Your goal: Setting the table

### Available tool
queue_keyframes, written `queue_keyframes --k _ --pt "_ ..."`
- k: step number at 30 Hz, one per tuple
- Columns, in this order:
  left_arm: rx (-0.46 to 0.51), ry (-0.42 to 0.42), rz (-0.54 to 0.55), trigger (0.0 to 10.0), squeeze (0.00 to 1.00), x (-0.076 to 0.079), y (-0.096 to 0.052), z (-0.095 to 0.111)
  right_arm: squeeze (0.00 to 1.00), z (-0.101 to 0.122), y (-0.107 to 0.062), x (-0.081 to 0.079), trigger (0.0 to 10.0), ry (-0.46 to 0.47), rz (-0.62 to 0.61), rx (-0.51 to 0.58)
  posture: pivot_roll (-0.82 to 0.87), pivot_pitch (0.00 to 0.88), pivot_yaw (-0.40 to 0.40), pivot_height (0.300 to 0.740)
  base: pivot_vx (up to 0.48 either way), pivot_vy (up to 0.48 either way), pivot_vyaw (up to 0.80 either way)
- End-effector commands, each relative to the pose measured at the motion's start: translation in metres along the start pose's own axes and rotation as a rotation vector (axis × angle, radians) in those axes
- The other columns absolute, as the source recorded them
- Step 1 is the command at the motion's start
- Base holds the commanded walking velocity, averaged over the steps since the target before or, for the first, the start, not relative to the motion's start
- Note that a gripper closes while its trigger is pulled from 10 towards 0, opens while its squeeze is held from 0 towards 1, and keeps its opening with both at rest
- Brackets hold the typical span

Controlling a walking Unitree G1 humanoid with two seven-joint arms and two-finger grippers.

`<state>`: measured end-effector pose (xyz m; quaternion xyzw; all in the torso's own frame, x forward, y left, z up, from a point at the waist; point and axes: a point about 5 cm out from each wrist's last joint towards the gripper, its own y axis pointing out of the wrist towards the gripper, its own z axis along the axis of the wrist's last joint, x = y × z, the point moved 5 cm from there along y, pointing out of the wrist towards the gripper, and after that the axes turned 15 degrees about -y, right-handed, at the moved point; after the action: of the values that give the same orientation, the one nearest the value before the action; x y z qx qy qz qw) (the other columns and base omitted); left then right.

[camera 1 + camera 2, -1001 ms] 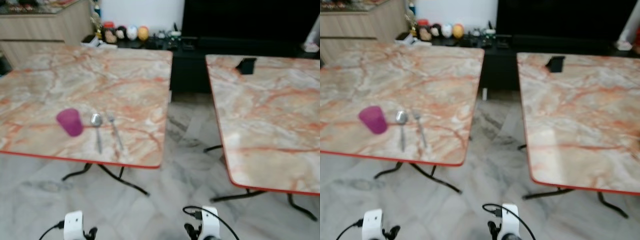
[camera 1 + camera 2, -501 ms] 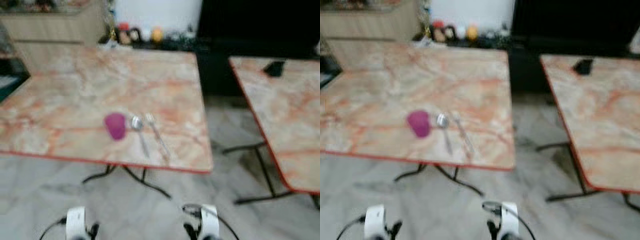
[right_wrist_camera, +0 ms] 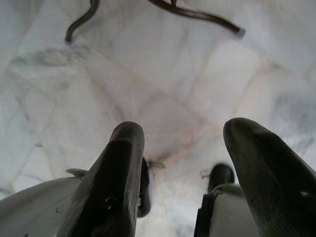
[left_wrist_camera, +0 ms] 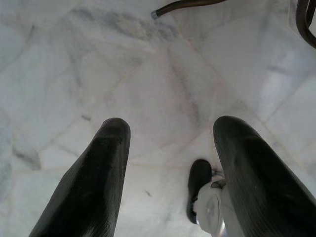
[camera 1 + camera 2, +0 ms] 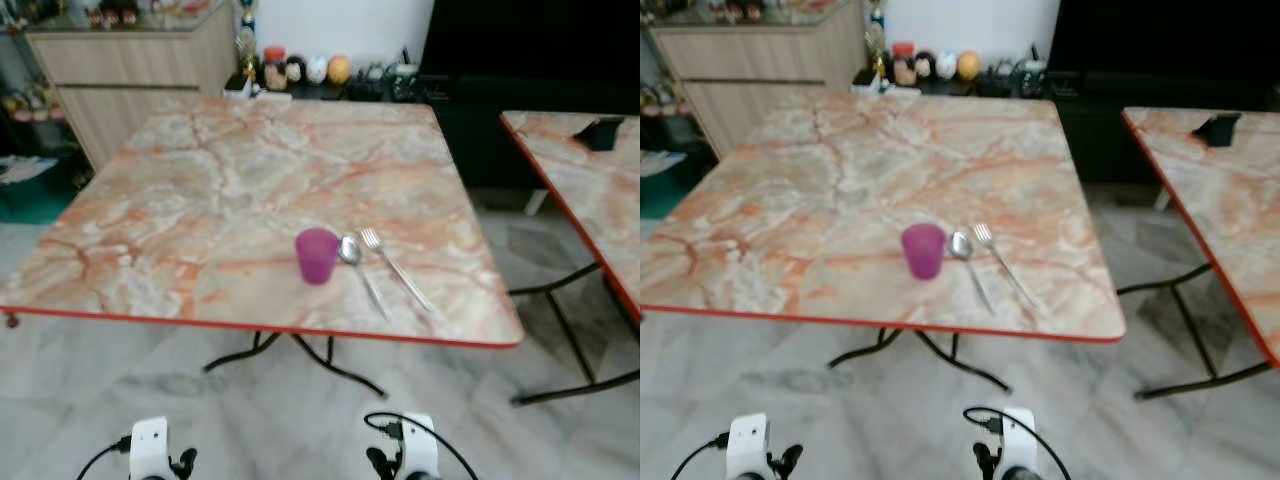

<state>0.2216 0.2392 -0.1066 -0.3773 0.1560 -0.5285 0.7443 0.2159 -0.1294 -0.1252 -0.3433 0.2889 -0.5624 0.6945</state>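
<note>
While both arms hang low over the marble floor [image 4: 163,94], the left gripper [image 4: 170,163] has its fingers [image 4: 98,173] spread apart and holding nothing; a dark bench leg [image 4: 185,5] lies beyond the fingertips. Well ahead of both sets of fingers stands the marble bench [image 5: 200,200] with a red edge. Near its front edge stand a purple cup [image 5: 316,255], a spoon [image 5: 358,268] just beside it, and a fork [image 5: 395,268] next along. The right gripper [image 3: 190,163] also has its fingers [image 3: 111,182] parted and empty, with bench legs [image 3: 197,15] beyond them. A second bench [image 5: 590,190] stands at far right.
</note>
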Motion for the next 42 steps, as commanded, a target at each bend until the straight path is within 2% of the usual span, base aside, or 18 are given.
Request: queue_keyframes --k 1,11,18,34,42 --pt "0.011 0.007 -0.02 10.0 0.0 0.007 0.001 0.001 0.0 -0.004 -0.001 0.005 10.0 -0.002 -0.011 -0.007 -0.02 0.0 0.023 0.719 0.0 0.0 0.0" --pt "0.008 0.002 -0.018 10.0 0.0 0.006 0.001 0.0 0.0 -0.003 -0.002 0.01 10.0 0.018 -0.025 0.008 -0.01 0.0 0.023 0.719 0.0 0.0 0.0" --pt "-0.001 -0.007 -0.013 10.0 0.0 0.005 0.0 -0.004 0.0 -0.007 -0.003 0.012 10.0 -0.021 -0.028 -0.006 -0.02 0.0 0.019 0.719 0.0 0.0 0.0" --pt "-0.003 -0.017 -0.012 10.0 0.0 0.005 -0.001 -0.005 0.0 -0.008 -0.003 0.015 10.0 -0.017 -0.034 -0.005 -0.02 0.0 0.01 0.719 0.0 0.0 0.74" --pt "-0.011 -0.017 -0.015 10.0 0.0 0.006 -0.001 -0.008 0.0 -0.005 -0.004 0.016 10.0 -0.02 -0.043 0.018 -0.02 0.0 0.007 0.719 0.0 0.0 0.0"
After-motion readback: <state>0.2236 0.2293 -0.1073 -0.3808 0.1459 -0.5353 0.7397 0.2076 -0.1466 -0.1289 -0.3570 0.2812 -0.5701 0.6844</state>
